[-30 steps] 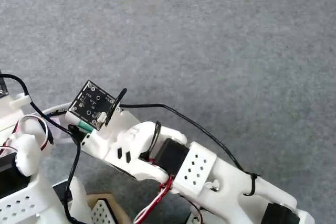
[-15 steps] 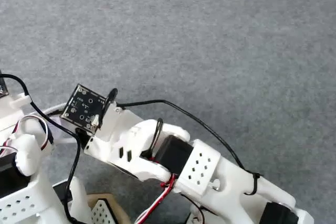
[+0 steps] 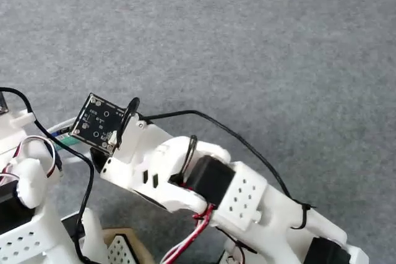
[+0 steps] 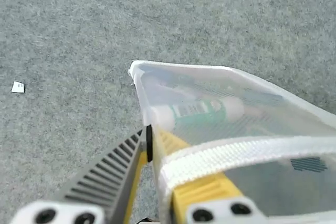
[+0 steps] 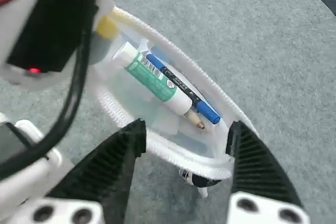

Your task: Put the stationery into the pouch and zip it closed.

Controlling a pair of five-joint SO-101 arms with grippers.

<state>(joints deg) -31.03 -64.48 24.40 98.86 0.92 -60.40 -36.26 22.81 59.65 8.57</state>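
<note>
Translucent pouch (image 5: 126,100) lies unzipped on the grey surface (image 3: 247,41) — a glue stick (image 5: 149,74), a blue pen (image 5: 184,94) and a pencil (image 5: 194,120) inside. Left jaws pinch one end of its rim; right jaws hang spread wide over its mouth.

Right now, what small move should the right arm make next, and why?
Probably lower the open right gripper onto what looks like the zipper pull and close on it: glue stick, pen and pencil lie inside, the pouch gapes open, and the left gripper pinches its end.
</note>
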